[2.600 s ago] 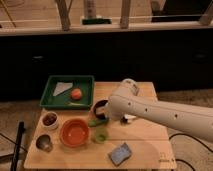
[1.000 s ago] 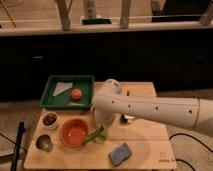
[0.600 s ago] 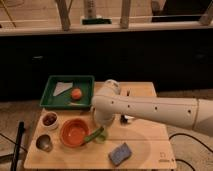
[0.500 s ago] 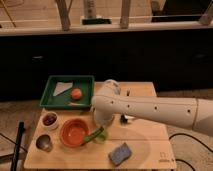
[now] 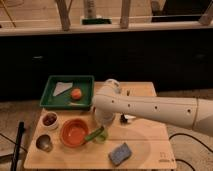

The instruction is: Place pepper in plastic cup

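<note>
1. We find a wooden table [image 5: 145, 145] carrying every item. A small dark printed mark sits near its front right corner; we cannot read it.
2. The white robot arm [image 5: 150, 107] enters from the right and crosses above the table's middle.
3. A green tray [image 5: 70, 77] occupies the rear left corner. It holds a pale flat sheet [image 5: 62, 88] and a round orange fruit [image 5: 76, 94].
4. An orange bowl [image 5: 65, 136] stands in front of the tray.
5. A blue sponge [image 5: 120, 153] lies near the front edge.
6. A small white bowl [image 5: 49, 127] with dark contents stands left of the orange bowl, and a grey metal cup [image 5: 44, 143] stands in front of it.
7. The gripper [image 5: 104, 121] hangs under the arm's end, directly above the plastic cup [image 5: 102, 136]. We cannot tell whether it is open or closed.
8. The plastic cup stands just right of the orange bowl.
9. The pepper [image 5: 93, 135] lies tilted across the cup's rim, its free end pointing toward the orange bowl.
</note>
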Available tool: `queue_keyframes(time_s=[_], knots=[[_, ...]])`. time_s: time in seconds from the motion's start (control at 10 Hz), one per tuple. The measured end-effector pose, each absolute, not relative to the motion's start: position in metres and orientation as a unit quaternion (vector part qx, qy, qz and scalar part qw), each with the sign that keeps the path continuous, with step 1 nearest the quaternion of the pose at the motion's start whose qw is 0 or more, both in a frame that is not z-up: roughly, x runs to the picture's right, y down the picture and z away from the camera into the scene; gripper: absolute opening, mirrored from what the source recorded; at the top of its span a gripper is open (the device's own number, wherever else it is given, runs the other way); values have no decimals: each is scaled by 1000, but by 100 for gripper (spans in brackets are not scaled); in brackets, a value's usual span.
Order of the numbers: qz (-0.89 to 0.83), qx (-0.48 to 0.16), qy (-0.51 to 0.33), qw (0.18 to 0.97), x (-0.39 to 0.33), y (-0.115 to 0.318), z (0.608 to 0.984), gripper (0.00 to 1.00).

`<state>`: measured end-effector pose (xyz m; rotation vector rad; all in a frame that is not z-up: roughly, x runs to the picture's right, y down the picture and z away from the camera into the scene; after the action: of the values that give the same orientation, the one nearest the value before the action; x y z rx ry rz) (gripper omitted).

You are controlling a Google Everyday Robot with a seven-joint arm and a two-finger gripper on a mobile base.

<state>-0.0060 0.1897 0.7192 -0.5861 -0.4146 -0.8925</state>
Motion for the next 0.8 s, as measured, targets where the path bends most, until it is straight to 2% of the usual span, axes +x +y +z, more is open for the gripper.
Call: queue_keyframes(time_s=[0.2, 0.8], knots=[[-423, -277, -197, 840, -4, 190, 720, 80], [-428, -277, -202, 836, -3, 189, 719, 80]])
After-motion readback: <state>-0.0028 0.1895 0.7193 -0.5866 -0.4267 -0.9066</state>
